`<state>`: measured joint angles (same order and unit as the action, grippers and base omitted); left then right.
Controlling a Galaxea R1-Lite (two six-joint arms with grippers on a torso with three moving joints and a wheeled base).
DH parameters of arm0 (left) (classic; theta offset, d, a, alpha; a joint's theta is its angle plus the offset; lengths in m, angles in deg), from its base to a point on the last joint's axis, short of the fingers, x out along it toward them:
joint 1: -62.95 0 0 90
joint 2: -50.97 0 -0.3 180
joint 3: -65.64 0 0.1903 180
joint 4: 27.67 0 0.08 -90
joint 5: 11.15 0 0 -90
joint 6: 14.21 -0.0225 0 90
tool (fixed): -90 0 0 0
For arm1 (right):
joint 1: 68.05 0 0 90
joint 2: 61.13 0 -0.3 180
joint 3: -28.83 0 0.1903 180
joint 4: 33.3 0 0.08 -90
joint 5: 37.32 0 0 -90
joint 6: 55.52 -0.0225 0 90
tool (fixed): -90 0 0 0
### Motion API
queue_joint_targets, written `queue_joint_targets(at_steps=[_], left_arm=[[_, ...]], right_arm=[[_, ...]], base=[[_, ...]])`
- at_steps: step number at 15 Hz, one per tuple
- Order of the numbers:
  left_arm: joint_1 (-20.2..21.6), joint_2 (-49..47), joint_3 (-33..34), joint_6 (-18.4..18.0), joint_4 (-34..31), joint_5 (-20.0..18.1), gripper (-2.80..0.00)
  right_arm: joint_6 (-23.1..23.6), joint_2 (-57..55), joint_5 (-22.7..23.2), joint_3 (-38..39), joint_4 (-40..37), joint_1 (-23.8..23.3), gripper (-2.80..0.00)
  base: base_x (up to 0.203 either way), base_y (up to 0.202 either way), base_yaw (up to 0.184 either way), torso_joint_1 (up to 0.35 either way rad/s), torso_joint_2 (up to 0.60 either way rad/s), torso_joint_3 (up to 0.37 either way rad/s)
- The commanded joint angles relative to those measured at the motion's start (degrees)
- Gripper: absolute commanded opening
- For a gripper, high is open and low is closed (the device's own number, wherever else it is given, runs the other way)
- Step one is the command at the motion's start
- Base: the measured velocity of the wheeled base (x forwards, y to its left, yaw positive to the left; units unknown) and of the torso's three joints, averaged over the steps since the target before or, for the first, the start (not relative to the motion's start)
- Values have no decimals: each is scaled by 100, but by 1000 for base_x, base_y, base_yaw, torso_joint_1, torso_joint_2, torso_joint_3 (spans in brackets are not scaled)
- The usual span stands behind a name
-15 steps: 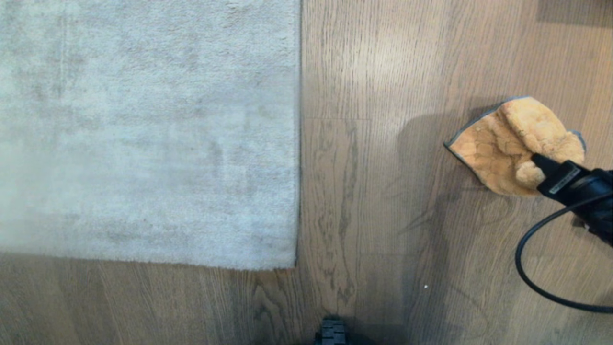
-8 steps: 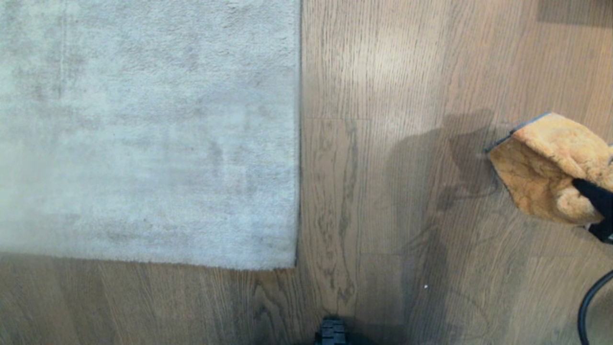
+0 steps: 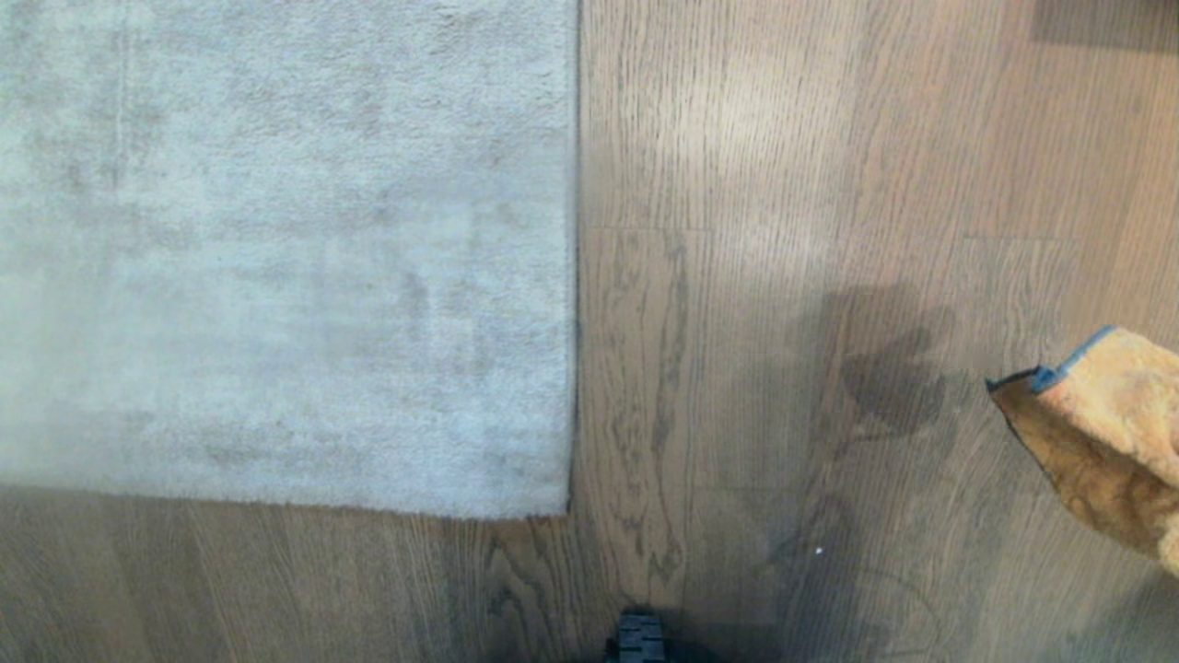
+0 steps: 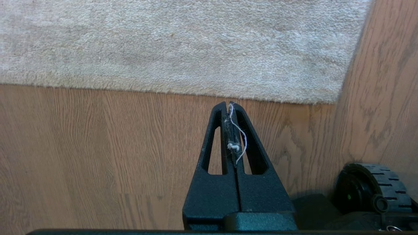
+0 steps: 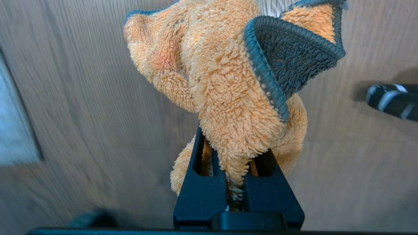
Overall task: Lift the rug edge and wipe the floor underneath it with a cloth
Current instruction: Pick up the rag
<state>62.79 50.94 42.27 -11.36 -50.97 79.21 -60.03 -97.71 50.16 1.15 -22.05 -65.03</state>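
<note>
orange-tan terry cloth (image 5: pixel 228 94) pinched in the right gripper (image 5: pixel 236 182) at the head view's right border, off the wood-grain floor (image 3: pixel 783 184), well apart from the flat rug edge (image 3: pixel 575 276); left gripper (image 4: pixel 229 105) pressed together, empty but for lint, near the rug corner.

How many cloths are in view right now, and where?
1. The orange cloth with blue-grey trim is pinched in the right gripper, at the right edge of the head view, above the floor, apart from the rug. Others may lie outside the frames.

fluffy terry cloth (image 5: pixel 225 81), matt wood floor (image 3: pixel 783 184)
</note>
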Motion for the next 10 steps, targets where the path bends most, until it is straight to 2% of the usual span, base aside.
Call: queue_joint_targets(at_steps=[1,4,8,10], left_arm=[[-2,2,0,4,1,5,-280],[5,2,0,4,1,2,-280],[-2,2,0,4,1,0,-280],[-2,2,0,4,1,6,-280]], right_arm=[[178,634,4,377,-4,-171,-280],[283,1287,117,427,-675,-340,-280],[561,2141,306,431,-1969,-603,-280],[626,2326,317,431,-2153,-551,-280]], base=[[0,0,0,0,0,0],[0,0,0,0,0,0],[0,0,0,0,0,0],[0,0,0,0,0,0]])
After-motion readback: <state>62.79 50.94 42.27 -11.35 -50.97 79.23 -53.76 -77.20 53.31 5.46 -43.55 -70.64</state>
